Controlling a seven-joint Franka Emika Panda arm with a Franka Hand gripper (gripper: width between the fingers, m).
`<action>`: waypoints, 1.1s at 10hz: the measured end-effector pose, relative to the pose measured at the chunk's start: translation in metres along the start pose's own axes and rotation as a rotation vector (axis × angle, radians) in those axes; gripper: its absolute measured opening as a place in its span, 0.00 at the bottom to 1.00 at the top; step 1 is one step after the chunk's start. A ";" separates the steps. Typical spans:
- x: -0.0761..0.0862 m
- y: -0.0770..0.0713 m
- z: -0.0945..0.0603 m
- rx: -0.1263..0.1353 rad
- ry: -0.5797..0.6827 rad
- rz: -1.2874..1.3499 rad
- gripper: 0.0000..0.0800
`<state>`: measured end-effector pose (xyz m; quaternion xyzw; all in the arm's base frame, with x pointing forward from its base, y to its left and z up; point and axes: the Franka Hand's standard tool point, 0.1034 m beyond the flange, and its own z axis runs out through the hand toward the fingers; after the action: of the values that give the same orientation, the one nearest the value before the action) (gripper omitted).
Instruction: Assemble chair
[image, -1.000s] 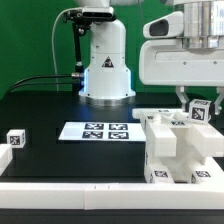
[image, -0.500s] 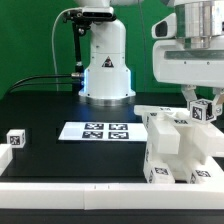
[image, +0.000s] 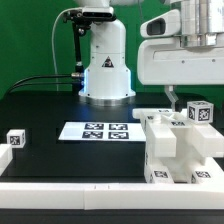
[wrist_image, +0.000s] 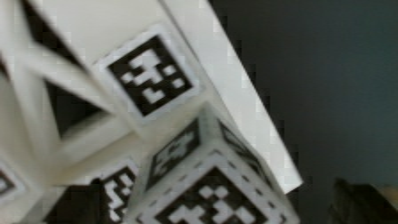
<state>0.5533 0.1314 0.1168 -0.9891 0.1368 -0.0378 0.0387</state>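
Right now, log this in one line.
claw: open, above top tagged block | chair: partly built, exterior view's right | small tagged cube: apart, exterior view's left

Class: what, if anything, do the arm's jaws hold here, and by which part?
Nothing is held: the jaws stand open, the visible finger clear of the chair's tagged top block.

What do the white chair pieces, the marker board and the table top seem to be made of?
The chair pieces: probably hard plastic, smooth matte white; sharp blocky edges, tags printed or stuck on. The marker board: thin, flat, white, perhaps paper or card; printed with black tags. The table top: matte black, no glare; material unclear.
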 end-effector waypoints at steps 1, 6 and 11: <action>-0.002 -0.002 0.001 0.001 0.009 -0.055 0.80; -0.001 0.000 0.002 0.000 0.008 -0.172 0.71; 0.000 0.003 0.001 0.010 0.006 0.298 0.35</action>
<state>0.5529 0.1289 0.1157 -0.9575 0.2822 -0.0351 0.0485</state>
